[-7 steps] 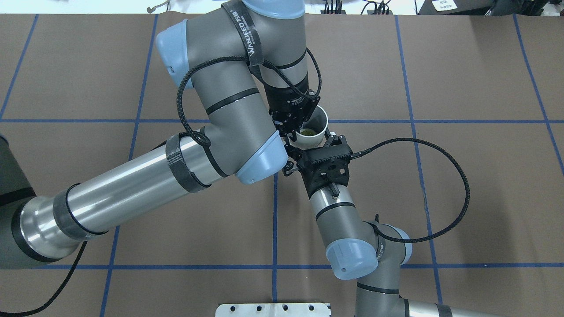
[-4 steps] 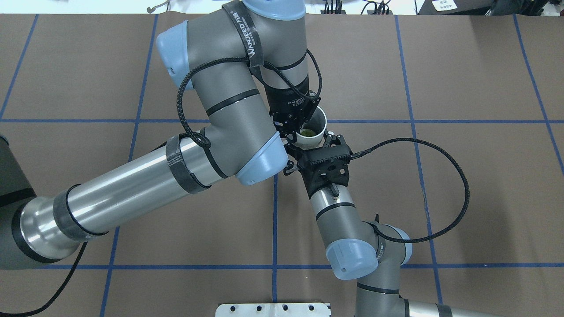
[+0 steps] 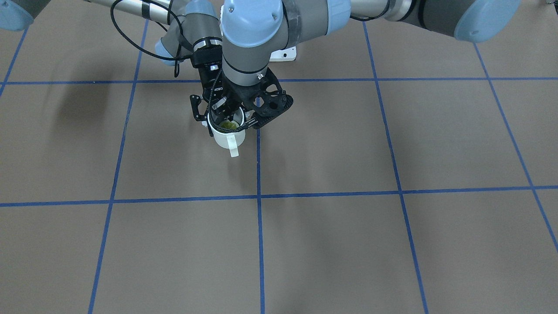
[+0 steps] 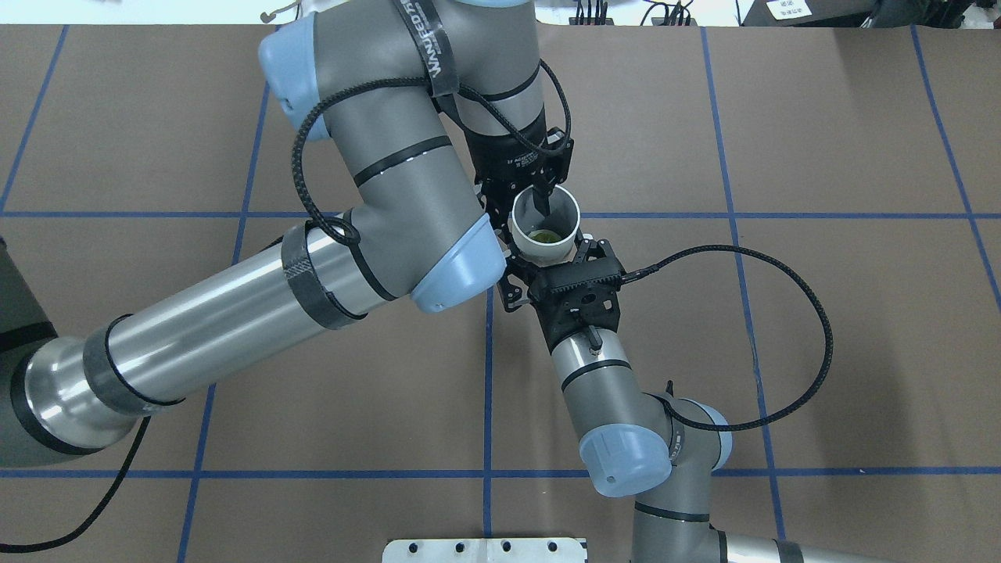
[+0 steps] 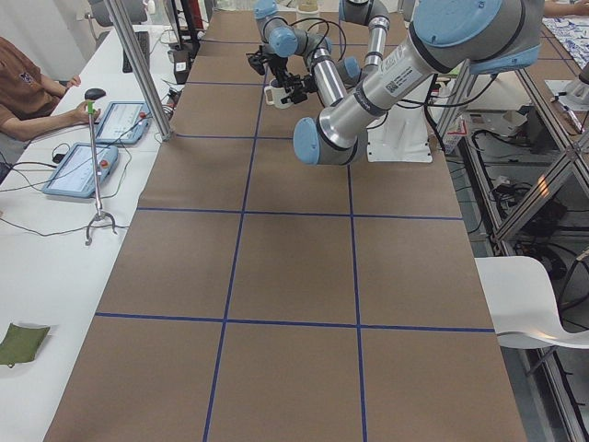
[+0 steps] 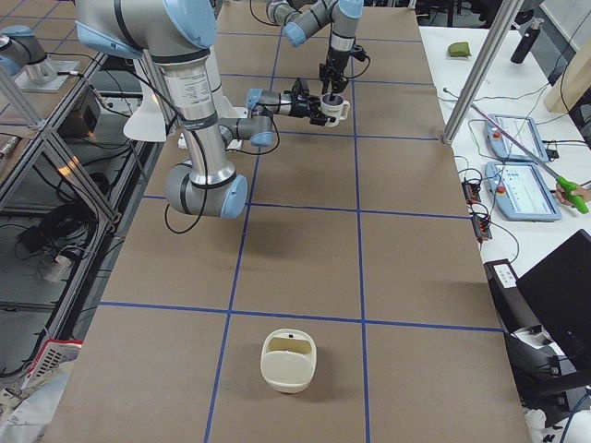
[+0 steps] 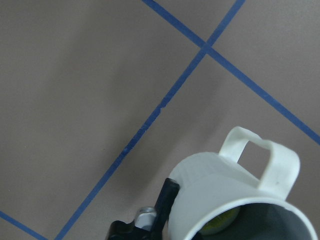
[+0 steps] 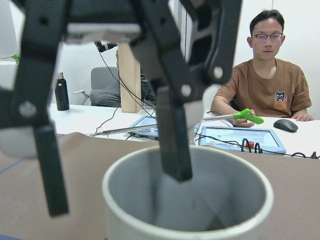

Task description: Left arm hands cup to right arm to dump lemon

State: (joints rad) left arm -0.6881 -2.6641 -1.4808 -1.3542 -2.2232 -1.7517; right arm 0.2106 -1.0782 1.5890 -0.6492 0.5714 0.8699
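A brown counter is lying under the arms, and blue tape lines are cutting it into big squares. A white side table is running along its far edge. Two tablets are lying on that table, and one man in a brown shirt is sitting there, holding a green-handled tool. One cream tub is sitting alone near the counter's end, well apart from the arms. Two arms are meeting near the middle, each with one gripper. One cup is hanging upright in the air above the counter, its handle pointing away from the robot. One lemon is lying at the bottom of it. The right gripper is pinching the cup from the sides, low down. The left gripper is partly open, with one finger dipping inside the cup, the other hanging outside, and neither pressing the wall.
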